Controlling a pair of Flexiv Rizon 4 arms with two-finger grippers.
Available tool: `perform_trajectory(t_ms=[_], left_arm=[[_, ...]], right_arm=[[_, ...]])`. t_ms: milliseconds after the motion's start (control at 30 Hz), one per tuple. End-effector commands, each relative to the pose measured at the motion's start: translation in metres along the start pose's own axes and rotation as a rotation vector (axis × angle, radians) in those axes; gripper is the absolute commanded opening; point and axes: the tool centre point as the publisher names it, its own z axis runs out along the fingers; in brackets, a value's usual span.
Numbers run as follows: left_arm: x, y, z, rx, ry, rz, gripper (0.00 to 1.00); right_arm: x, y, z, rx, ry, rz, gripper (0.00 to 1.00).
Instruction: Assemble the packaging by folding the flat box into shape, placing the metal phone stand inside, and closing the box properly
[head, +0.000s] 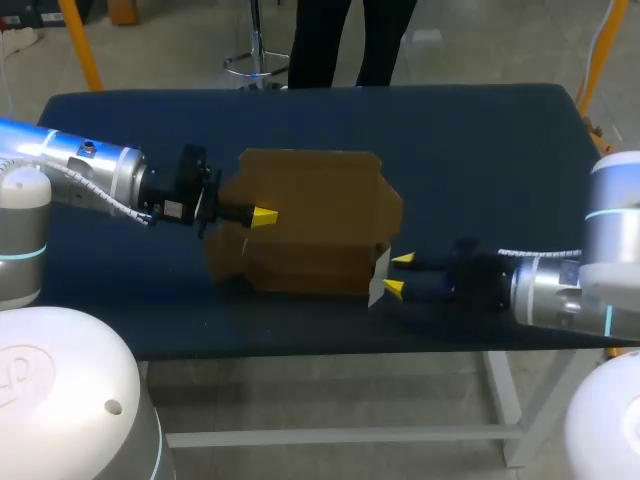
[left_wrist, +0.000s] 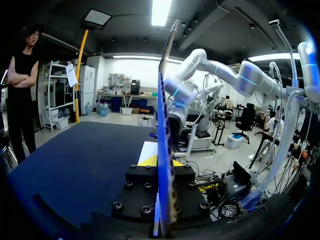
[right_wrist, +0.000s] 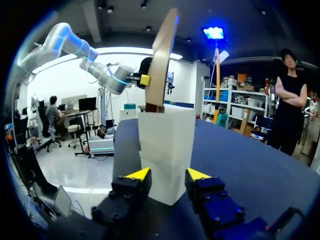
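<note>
A brown cardboard box (head: 310, 215), partly folded, lies in the middle of the dark blue table (head: 480, 150). My left gripper (head: 263, 215) is shut on its left panel. In the left wrist view that panel (left_wrist: 165, 150) stands edge-on between the fingers. A white flap (head: 378, 277) forms the box's right end. My right gripper (head: 398, 275) is open, level with it, one yellow tip on each side. In the right wrist view the white flap (right_wrist: 165, 150) juts into the gap of my right gripper (right_wrist: 168, 175), with a brown panel (right_wrist: 162, 60) rising behind it.
The table's front edge (head: 330, 350) runs close below the box and my right arm (head: 540, 285). My left arm (head: 100, 175) comes in raised over the table's left part. Bare blue cloth lies behind the box and at the far right.
</note>
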Motion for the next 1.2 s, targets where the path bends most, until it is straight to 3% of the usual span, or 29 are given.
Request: perform_trajectory(t_ms=[33,733,1200], left_arm=[[0.000,0.002,0.000,-0.002,0.000,-0.001,0.00],[0.000,0.002,0.000,-0.002,0.000,-0.001,0.00],[0.000,0.002,0.000,-0.002,0.000,-0.001,0.00]], right_arm=[[0.006,0.002,0.006,0.004,-0.022,-0.002,0.48],[0.018,0.007,0.017,-0.017,-0.101,0.029,0.45],[0.013,0.007,0.021,-0.036,-0.244,0.063,0.47]])
